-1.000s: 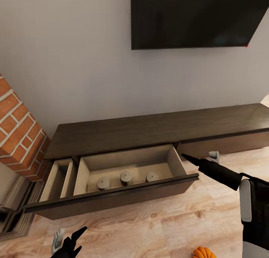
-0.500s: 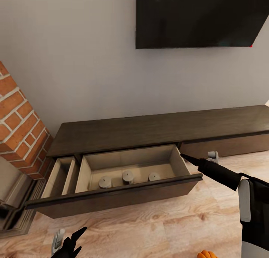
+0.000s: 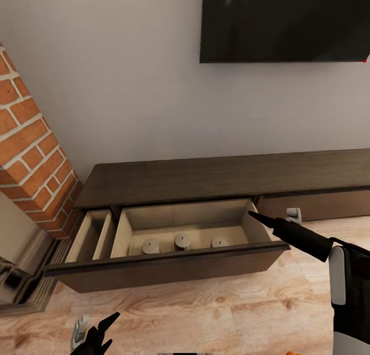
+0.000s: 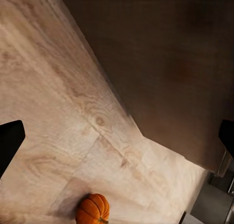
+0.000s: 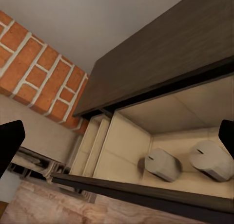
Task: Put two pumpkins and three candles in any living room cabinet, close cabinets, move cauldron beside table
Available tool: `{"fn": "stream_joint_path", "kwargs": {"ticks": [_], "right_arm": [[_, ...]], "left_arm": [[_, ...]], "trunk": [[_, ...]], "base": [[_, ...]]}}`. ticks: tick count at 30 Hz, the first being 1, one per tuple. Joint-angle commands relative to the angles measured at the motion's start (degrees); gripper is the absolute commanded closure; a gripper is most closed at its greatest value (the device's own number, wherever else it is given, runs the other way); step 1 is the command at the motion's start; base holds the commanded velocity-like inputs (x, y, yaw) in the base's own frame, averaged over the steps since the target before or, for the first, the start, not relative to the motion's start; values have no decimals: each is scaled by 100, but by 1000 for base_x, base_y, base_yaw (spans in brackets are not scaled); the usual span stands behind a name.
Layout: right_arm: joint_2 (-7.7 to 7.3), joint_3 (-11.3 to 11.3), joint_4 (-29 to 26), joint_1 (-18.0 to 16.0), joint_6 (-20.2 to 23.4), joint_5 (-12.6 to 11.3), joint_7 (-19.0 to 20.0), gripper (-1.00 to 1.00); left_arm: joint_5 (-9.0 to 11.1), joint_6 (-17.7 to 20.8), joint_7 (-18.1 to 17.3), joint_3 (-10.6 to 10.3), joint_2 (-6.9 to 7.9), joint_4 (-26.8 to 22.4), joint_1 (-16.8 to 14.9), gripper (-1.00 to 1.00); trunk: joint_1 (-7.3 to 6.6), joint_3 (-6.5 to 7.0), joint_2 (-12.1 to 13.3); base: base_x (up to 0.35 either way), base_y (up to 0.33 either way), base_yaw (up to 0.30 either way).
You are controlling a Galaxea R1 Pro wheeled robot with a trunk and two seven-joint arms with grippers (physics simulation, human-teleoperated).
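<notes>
The long, low, dark brown cabinet (image 3: pixel 205 178) stands against the wall with a wide drawer front (image 3: pixel 169 267) pulled out. Three tan candles (image 3: pixel 150 246) (image 3: pixel 182 240) (image 3: pixel 219 242) stand in a row in the drawer's light interior; two candles (image 5: pixel 163 164) (image 5: pixel 212 159) also show in the right wrist view. My right gripper (image 3: pixel 254 216) is open and hangs just beside the drawer's right end. My left gripper (image 3: pixel 105 328) is open, low over the floor in front of the drawer. One orange pumpkin (image 4: pixel 92 209) lies on the wood floor in the left wrist view.
A brick fireplace (image 3: pixel 31 154) rises at the left, close to the cabinet's end. A black TV (image 3: pixel 288 21) hangs on the wall above. A narrow side compartment (image 3: pixel 92 237) is open beside the drawer. Small grey parts of my grippers are in view.
The head view has shifted, so cabinet and fireplace sit further right in the picture and the pumpkin has slid off the bottom edge. Both grippers keep their pose.
</notes>
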Motion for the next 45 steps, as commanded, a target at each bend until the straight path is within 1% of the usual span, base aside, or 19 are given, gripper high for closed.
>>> {"fn": "stream_joint_path", "kwargs": {"ticks": [1,5,13,15,17,22,28,42,44,45], "right_arm": [[2,-3,0,-5,30,-6,16,-100],[3,-2,0,-9,30,-6,17,-100],[9,20,0,-18,30,-6,-19,-100],[-22,28,0,-6,30,0,-24,-100],[-29,32,4,4,30,6,-28,-100],[-20,21,8,21,-12,17,5,-100],[-2,10,1,16,-74,19,23,-100],[12,8,0,15,-106,29,19,-100],[6,8,0,10,-107,29,18,-100],[4,8,0,7,-107,29,20,-100]], "left_arm": [[52,19,1,-10,3,10,0,-100],[52,18,2,-11,2,30,0,-100],[49,12,2,-12,-3,46,0,-100],[-23,10,2,-9,-19,46,0,-100],[-94,7,0,-4,-33,46,0,-100],[-141,1,0,-7,-48,46,0,-100],[-146,-3,6,5,-55,72,0,-100],[-140,-9,-5,14,-59,151,0,-100],[-136,8,-24,20,-33,153,-10,-100],[-115,34,-12,33,-11,162,-90,-100]], "trunk": [[22,-21,-43],[110,-88,-204],[286,-212,-524],[330,-246,-605],[330,-245,-605],[330,-244,-605],[330,-211,-605],[330,-86,-605],[373,-103,-685],[395,-112,-725]], "base": [[0,0,58],[0,0,159],[0,0,266],[0,0,107],[0,0,50],[0,0,18],[0,0,-10],[0,0,-1],[0,0,0],[0,0,0]]}}
